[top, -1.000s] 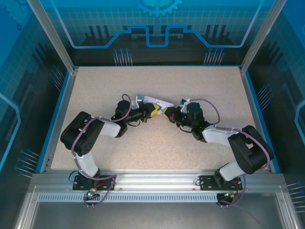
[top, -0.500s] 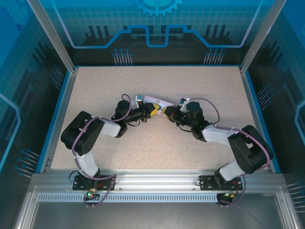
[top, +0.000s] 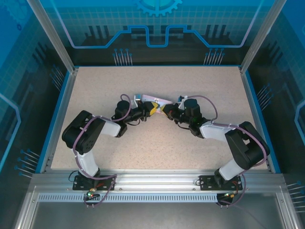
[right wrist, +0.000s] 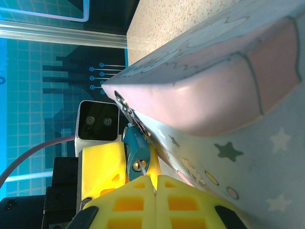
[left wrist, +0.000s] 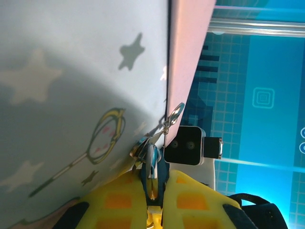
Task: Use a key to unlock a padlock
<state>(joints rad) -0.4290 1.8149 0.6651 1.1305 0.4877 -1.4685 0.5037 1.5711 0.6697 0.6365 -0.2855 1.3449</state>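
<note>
Padlock [right wrist: 137, 151] front and centre: a tiny teal body clamped between the yellow fingers [left wrist: 119, 202] of the left gripper [left wrist: 153, 180], mid-table, linked to a metal clasp [right wrist: 125, 107] at the middle of the tin's long side. Right gripper [right wrist: 155, 187] is pinched narrow on the key [right wrist: 147, 175], a thin sliver with its tip at the keyhole (whether it's seated, I can't tell). The job now, I'd say: keep the key in line with the keyway, push it home, then twist gently while the left holds firm. Room is tight, with the tin wall at twelve o'clock and fingertips nose to nose. Open table [top: 95, 90] at six o'clock allows backing off.
</note>
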